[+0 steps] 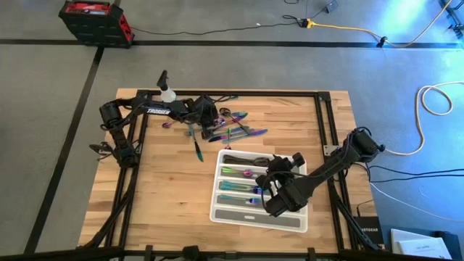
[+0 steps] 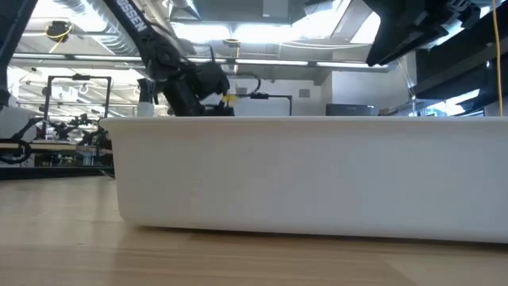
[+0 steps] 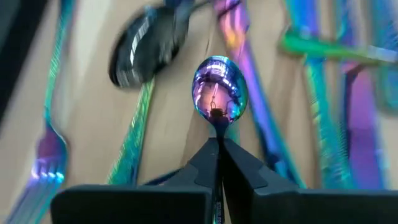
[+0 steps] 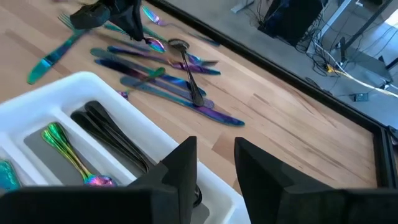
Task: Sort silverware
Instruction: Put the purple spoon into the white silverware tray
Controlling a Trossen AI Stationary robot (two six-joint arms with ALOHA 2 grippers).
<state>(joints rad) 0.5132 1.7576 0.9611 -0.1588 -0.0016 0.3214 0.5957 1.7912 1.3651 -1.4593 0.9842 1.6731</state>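
Iridescent silverware (image 1: 235, 129) lies loosely piled on the wooden table, far of the white compartment tray (image 1: 215, 210). My left gripper (image 3: 217, 142) is over the pile's left part and shut on a rainbow spoon (image 3: 219, 87); the right wrist view shows the same gripper (image 4: 134, 28) with that spoon (image 4: 155, 45). A black spoon (image 3: 146, 50) lies just beyond it. My right gripper (image 4: 214, 163) hangs open over the tray's far right part, holding nothing. Black spoons (image 4: 118, 140) and a rainbow spoon (image 4: 68, 155) lie in the tray's compartments. My left gripper pinches the spoon's neck (image 3: 217, 127), just behind the bowl, between its two fingertips. The fingers slant down from the table's left and lie along the spoon. The bowl sticks out past the fingertips; whether it is clear of the pile I cannot tell.
A spray bottle (image 1: 167, 92) stands at the table's far edge beside the left arm. One teal piece (image 1: 197, 147) lies apart, at the pile's near left. In the low view the tray's wall (image 2: 302, 175) hides the pile. Bare wood stretches left of the tray.
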